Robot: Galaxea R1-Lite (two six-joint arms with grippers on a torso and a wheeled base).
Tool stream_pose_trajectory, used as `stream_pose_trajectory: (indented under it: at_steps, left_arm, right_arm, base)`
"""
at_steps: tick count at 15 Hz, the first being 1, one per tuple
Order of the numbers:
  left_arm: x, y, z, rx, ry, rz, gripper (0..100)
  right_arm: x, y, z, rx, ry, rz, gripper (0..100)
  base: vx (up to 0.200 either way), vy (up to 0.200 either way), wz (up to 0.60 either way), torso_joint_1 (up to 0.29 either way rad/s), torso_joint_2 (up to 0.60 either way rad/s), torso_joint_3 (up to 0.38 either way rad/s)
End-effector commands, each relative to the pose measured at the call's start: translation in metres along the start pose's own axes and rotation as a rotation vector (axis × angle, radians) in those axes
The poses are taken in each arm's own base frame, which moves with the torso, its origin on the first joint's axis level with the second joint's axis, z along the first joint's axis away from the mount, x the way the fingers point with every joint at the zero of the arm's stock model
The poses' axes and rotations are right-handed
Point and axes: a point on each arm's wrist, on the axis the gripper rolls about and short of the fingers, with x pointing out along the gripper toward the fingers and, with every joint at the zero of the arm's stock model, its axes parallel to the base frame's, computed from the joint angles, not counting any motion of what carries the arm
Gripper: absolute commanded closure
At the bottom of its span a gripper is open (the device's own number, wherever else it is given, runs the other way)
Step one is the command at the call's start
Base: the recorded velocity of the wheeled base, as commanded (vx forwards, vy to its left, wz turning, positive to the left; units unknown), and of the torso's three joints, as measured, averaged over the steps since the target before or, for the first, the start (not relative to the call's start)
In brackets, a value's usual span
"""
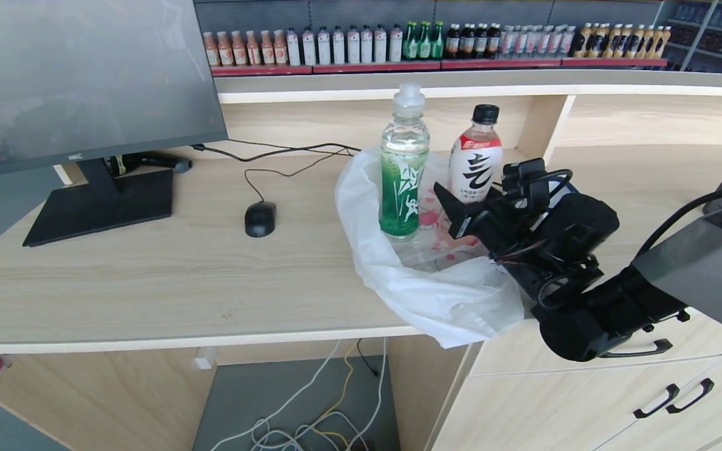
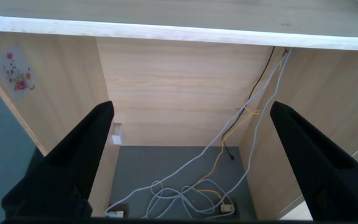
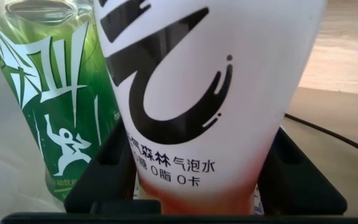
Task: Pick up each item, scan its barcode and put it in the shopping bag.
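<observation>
**Spotter:** Where's your left hand (image 2: 191, 109)?

**Me:** Left of the shopping bag (image 1: 436, 300) and out past the front edge of the worktop (image 1: 148, 282). Its fingers are spread wide and hold nothing. I judge it's parked clear of the work.

**Spotter:** And the bottles?

**Me:** The green bottle (image 1: 403, 169) stands upright inside the bag, so I count it as done. Just right of it is the white bottle (image 1: 476, 160), upright at the bag's far right side. My right hand (image 1: 469, 210) is clamped low on its body, which should steady it. I can't tell if its base rests in the bag.
</observation>
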Motion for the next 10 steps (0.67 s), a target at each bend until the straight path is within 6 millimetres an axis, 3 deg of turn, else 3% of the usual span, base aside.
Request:
stream_pose_trajectory:
  at_steps: [1,9,10]
  left_arm:
    - [0.0000,0.0000,0.0000,-0.001,0.000,0.000,0]
    - [0.0000,0.0000,0.0000,-0.001,0.000,0.000,0]
    - [0.0000,0.0000,0.0000,-0.001,0.000,0.000,0]
  right_arm:
    - [-0.0007,0.0024,-0.0027,0.002,0.011,0.007,100]
    - [-0.0058,0.0014,-0.0030,0.002,0.014,0.004,100]
    - [-0.0068,0.0015,-0.0035,0.002,0.009,0.004,0]
  base:
    - [0.000,0.000,0.00,0.000,0.00,0.000]
    - [0.000,0.000,0.00,0.000,0.00,0.000]
    - [0.000,0.000,0.00,0.000,0.00,0.000]
